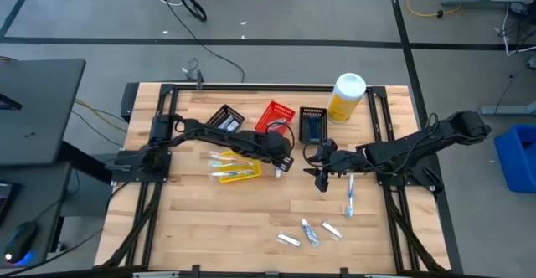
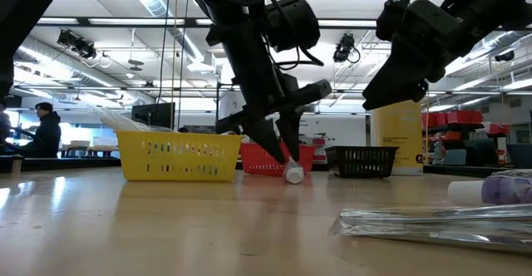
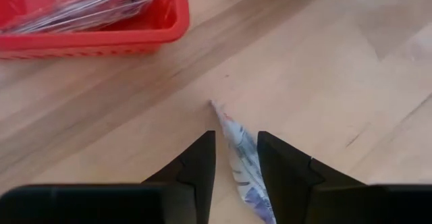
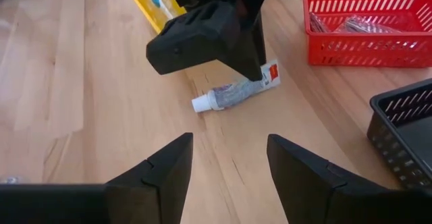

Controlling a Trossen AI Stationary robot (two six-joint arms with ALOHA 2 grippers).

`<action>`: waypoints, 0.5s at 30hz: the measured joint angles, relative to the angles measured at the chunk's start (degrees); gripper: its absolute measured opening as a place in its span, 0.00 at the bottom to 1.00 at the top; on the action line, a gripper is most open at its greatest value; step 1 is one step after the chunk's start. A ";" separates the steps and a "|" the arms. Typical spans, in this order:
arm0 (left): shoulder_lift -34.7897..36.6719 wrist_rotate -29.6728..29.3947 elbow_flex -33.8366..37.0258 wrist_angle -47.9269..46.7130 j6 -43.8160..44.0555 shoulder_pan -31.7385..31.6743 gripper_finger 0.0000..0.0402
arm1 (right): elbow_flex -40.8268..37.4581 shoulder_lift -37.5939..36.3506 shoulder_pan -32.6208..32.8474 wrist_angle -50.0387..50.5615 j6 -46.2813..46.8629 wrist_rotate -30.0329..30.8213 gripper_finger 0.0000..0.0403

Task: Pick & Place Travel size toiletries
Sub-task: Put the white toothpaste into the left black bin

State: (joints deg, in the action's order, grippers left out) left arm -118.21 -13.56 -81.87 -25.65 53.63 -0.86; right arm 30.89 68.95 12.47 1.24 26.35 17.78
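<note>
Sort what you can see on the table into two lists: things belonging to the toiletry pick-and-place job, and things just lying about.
Job: tube between the left gripper fingers; toothbrush; loose tubes; yellow basket; red basket; black basket.
Lying about: yellow bottle.
</note>
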 joint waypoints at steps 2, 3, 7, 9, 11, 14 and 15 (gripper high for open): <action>0.00 -1.00 0.19 -0.13 -0.02 0.02 0.28 | 0.00 0.00 0.00 0.04 0.00 0.00 0.49; 0.00 -1.64 0.24 -0.18 -0.02 0.02 0.27 | 0.00 0.00 0.00 0.05 0.00 0.00 0.50; 0.00 -0.82 0.28 -0.09 -0.72 -0.84 0.24 | 0.00 0.00 0.00 0.23 -0.02 -0.02 0.49; 0.02 -0.52 0.89 0.26 -0.46 -1.15 0.22 | 0.00 0.00 0.00 0.28 -0.02 -0.02 0.49; 0.04 -0.56 1.32 0.07 -0.78 -1.51 0.20 | 0.00 0.00 0.00 0.28 -0.02 -0.02 0.49; 0.04 0.27 1.33 0.34 -2.84 -2.03 0.16 | 0.00 0.00 0.00 0.29 -0.02 -0.03 0.49; 0.04 0.73 1.33 0.45 -3.30 -2.16 0.15 | 0.00 0.00 0.00 0.29 -0.02 -0.04 0.49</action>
State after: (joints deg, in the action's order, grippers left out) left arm -118.17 -12.83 -80.53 -25.20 50.32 -3.02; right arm 30.89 68.95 12.47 1.53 26.33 17.74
